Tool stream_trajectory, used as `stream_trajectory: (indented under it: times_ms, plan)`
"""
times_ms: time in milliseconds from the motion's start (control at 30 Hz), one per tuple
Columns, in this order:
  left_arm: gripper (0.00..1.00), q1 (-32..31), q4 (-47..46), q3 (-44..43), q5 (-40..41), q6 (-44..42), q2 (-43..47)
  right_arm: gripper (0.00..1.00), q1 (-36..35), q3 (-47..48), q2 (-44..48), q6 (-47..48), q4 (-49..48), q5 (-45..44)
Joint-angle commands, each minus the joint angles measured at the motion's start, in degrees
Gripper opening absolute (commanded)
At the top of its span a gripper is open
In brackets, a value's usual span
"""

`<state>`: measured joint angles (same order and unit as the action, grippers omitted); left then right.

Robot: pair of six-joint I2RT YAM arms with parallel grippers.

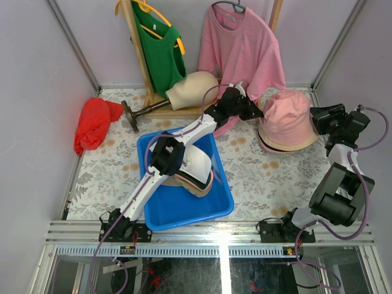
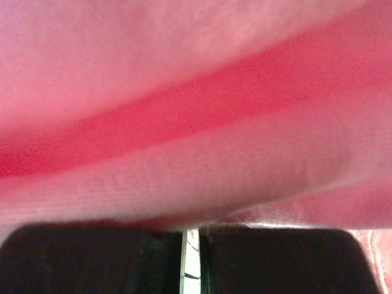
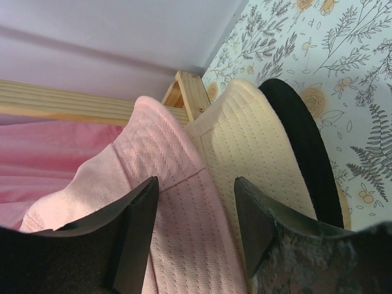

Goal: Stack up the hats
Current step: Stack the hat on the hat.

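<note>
Left gripper (image 1: pixel 250 110): fingers (image 2: pixel 110 263) together, with only a sliver of light between them in the wrist view. Pink cloth fills that view, and I cannot tell whether any of it is pinched. The gripper sits far back, past the far right corner of the blue bin (image 1: pixel 184 214), at the hem of the hanging pink shirt (image 1: pixel 242 49). Its arm lies slantwise across the bin.

Right gripper (image 1: pixel 318 117): fingers (image 3: pixel 131 236) apart, with the brim of the pink hat (image 3: pixel 177 202) showing between them. Contact is not clear. The right wall is close behind this arm.

Edges and room:
- A bare strip of flowered table (image 1: pixel 257 184) runs between the bin and the hat pile.
- The hat pile sits near the back right corner, by a wooden post (image 3: pixel 191 92).
- The bin's near edge is close to the front rail (image 1: pixel 214 236).
- At back left, the red cloth (image 1: pixel 93 122) is against the left wall. The mannequin head (image 1: pixel 193 89) lies on its side beside the green shirt (image 1: pixel 160 55).

Containers:
- The bin holds a white cap (image 1: pixel 197 164) on top of other caps (image 1: pixel 187 184), which are partly under the arm and whose colours are hard to sort.
- The pile on the table has the pink hat on top, a cream hat (image 3: pixel 257 147) under it, then a black one, and a pink brim lowest, brims nested.
</note>
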<state>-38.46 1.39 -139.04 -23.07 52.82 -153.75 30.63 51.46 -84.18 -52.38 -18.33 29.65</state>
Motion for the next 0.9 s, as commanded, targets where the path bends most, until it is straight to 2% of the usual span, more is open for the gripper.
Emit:
stream_trajectory:
  times_ms: [0, 500, 867]
  plan:
    - [0.00, 0.76, 3.40, -1.38, -1.11, -1.68, -1.40, 0.60, -0.93, -3.11, -0.36, -2.14, -5.12, 4.06]
    - [0.00, 0.57, 5.16, -1.33, -1.16, -4.53, -1.93, 0.58, -1.81, -14.37, -4.54, -16.84, -28.79, 7.53]
    - [0.00, -0.10, 6.76, -0.88, -0.93, -6.25, -2.05, 0.42, -4.00, -17.98, -6.66, -27.20, -40.38, 8.55]
